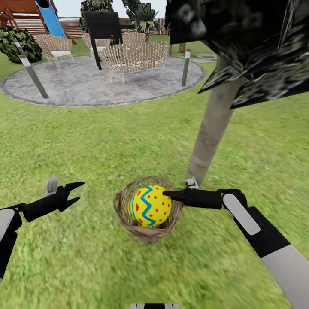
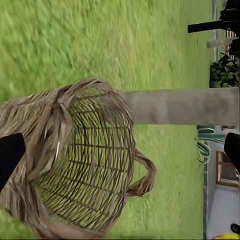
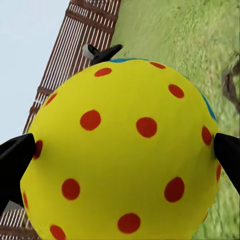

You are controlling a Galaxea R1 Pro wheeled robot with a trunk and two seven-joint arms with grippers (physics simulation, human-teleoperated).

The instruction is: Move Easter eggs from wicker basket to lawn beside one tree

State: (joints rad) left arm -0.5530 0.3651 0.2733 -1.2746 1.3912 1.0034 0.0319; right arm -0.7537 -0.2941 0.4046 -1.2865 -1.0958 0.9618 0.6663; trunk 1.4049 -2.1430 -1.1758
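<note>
One yellow Easter egg (image 1: 151,206) with red dots and a blue zigzag hangs just over the wicker basket (image 1: 148,229) on the lawn (image 1: 86,141). My right gripper (image 1: 168,194) reaches it from the right. In the right wrist view the egg (image 3: 125,150) sits between the two black fingertips (image 3: 15,157), gripper (image 3: 120,150) shut on it. The basket (image 2: 85,165) looks empty inside in the left wrist view. My left gripper (image 1: 75,193) stands open left of the basket, fingers spread (image 2: 120,152). The pale tree trunk (image 1: 212,128) rises just behind the basket.
The tree's dark canopy (image 1: 240,38) hangs low at the upper right. Farther back lies a grey paved circle (image 1: 86,86) with wicker chairs (image 1: 135,58), a black grill (image 1: 102,25) and short posts (image 1: 32,71). Grass spreads wide on both sides.
</note>
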